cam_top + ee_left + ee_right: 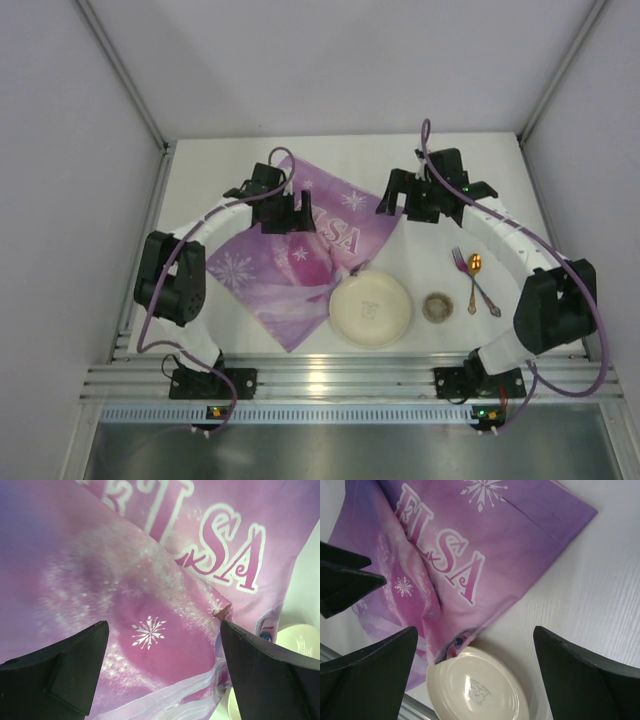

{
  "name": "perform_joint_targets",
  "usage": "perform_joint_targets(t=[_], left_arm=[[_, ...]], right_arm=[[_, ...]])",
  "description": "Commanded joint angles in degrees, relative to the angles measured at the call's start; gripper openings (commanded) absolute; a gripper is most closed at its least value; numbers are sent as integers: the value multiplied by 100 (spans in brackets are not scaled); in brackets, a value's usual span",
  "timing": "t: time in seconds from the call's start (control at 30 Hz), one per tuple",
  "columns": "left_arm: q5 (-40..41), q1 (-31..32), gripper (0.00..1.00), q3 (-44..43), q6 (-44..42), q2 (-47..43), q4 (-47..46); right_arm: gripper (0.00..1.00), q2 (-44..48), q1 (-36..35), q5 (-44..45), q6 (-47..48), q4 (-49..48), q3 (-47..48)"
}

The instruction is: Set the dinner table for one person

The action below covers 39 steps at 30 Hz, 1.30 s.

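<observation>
White dinner table (215, 165), grey-walled, carries a purple placemat (268, 272); left end effector (164, 630) and right end effector (475, 630) gape empty.

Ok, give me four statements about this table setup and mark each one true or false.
1. The placemat lies square to the table. False: it sits turned at an angle.
2. The plate touches the placemat's edge. True.
3. The fork and spoon lie on the placemat. False: they lie on bare table, right of the small cup.
4. The left gripper and right gripper are both open and empty. True.
</observation>
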<state>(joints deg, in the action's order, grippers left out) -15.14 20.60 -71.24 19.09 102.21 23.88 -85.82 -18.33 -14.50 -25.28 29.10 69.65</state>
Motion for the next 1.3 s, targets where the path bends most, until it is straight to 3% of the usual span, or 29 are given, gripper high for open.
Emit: perform_joint_targets(t=[0.0,0.2,0.37,0.67,1.03,1.27], left_arm=[[484,-39,98,-302,121,-649,301],[1407,-47,98,-373,288,-1106,1110],[1978,-56,98,531,875,-1625,1268],[1953,-205,97,1982,1728,-2609,1444],[1690,-521,92,2983,2335,-3216,1374],[1349,-1478,80,3520,2670,-2927,1242]], right_arm=[[99,-416,-22,-70,-214,-282,540],[99,-1478,-13,-140,-215,-326,1383],[99,-2745,22,86,84,242,3031],[99,-4750,145,651,577,1106,5391],[91,-5410,-118,-70,330,1212,5428],[76,-5375,-329,-448,348,1212,4945]])
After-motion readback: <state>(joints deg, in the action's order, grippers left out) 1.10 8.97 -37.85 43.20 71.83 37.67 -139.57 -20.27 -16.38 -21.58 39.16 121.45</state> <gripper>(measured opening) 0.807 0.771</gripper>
